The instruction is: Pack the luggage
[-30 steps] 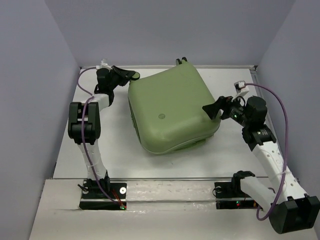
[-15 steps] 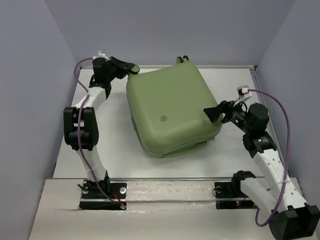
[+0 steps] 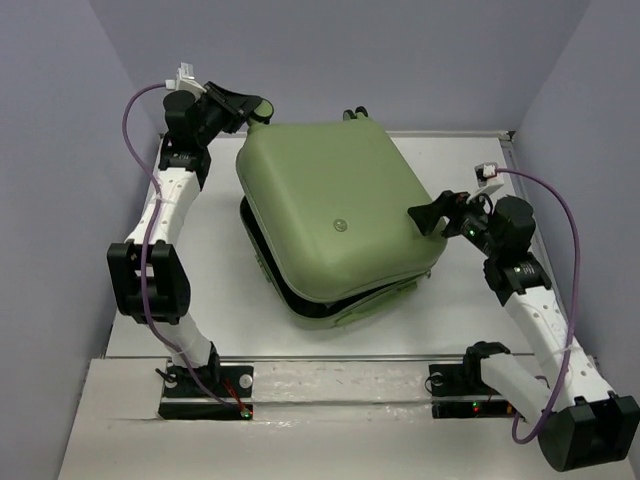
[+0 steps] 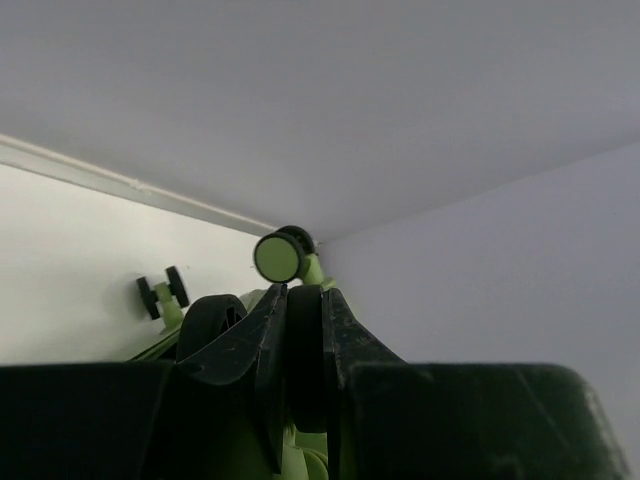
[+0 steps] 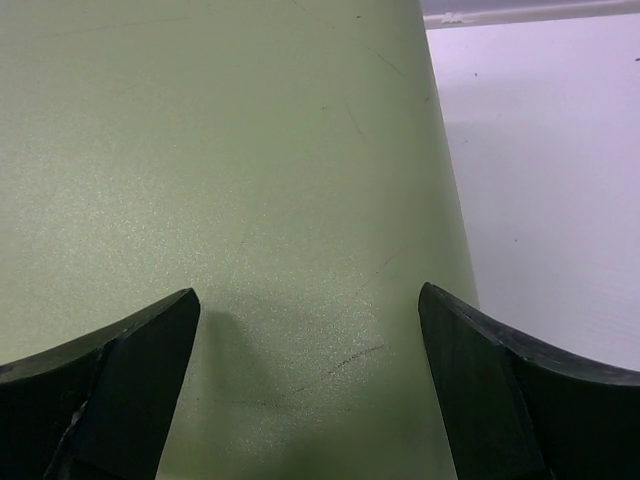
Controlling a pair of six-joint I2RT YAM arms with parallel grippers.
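Note:
The luggage (image 3: pixel 330 215) is a large olive-green hard-shell suitcase lying in the middle of the table. Its upper shell is tilted up, and a dark gap (image 3: pixel 290 295) shows along the near left edge. My left gripper (image 3: pixel 255 108) is at the far left corner, shut on a black wheel (image 4: pixel 305 330) of the luggage. Two more wheels (image 4: pixel 278 256) show beyond it. My right gripper (image 3: pixel 425 218) is open, with its fingers (image 5: pixel 120 370) spread against the shell's right side (image 5: pixel 250 150).
The white table (image 3: pixel 200 270) is enclosed by grey-blue walls on the left, back and right. A rail (image 3: pixel 330 356) runs along the near edge in front of the arm bases. A purple cable (image 3: pixel 560 215) loops off the right arm.
My left gripper has risen and moved left with the luggage's far left corner. The upper shell has lifted and a dark gap has opened. The right gripper has hardly moved.

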